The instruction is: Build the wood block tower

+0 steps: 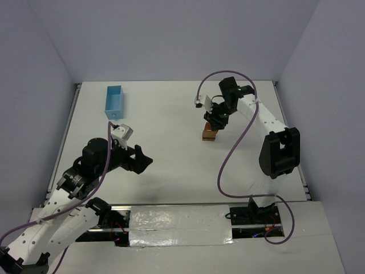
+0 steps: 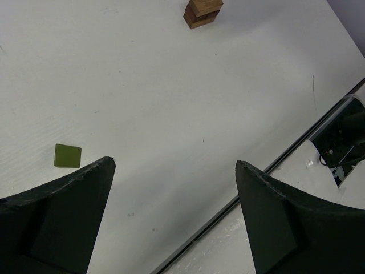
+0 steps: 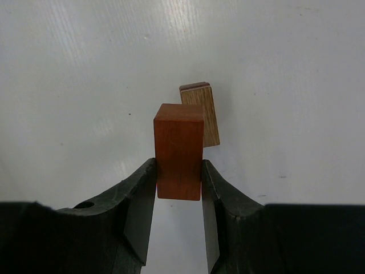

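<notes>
Far left, an open-topped blue box is seen. The left gripper is held spread wide over the white table, with a flat olive-green square lying near one finger. Further right, a grained tan block is stacked on a dark brown cube. Close by, a smooth orange-red block is clamped in the right gripper.

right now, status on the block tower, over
left gripper open, empty. right gripper shut on orange-red block, close by tan-on-brown stack. green piece lying loose near left gripper. path looks clear.
</notes>
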Motion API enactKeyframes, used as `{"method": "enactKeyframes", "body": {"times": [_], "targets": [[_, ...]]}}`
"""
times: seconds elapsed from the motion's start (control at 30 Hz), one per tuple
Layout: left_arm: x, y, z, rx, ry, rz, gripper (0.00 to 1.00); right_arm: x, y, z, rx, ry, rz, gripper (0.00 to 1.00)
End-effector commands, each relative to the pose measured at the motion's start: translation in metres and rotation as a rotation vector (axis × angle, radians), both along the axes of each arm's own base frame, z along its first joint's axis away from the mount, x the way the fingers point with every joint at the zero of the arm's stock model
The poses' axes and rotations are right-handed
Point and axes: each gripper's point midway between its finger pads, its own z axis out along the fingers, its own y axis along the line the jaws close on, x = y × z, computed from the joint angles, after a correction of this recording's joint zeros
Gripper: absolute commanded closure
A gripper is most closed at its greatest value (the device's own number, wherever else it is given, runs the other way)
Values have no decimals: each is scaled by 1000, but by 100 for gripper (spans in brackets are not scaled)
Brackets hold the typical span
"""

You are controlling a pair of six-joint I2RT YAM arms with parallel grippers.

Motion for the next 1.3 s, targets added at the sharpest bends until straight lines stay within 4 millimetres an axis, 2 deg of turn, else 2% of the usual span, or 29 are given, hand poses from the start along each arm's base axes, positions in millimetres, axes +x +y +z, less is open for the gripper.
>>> {"method": "enactKeyframes", "body": {"times": [0.0,0.2,0.43,0.53,0.83,1.1,1.27], "targets": [[2,1,12,-24,-67,4,0,3,0,2,-28,-2,111,99],[2,2,12,-25,-67,11,1,13,-2,0,-48,-37,161,100],[2,1,9,-21,-60,12,1,22,-3,-19,-79,-12,169,100],[2,1,10,-23,-62,10,0,30,-2,-20,-75,-36,175,96],[3,0,6,-18,-50,4,0,32,1,-28,-87,-12,193,96],[2,0,7,-20,-52,3,1,31,2,-42,-98,18,191,93],[2,-1,6,-20,-49,0,1,31,3,-43,-96,11,195,92]]}}
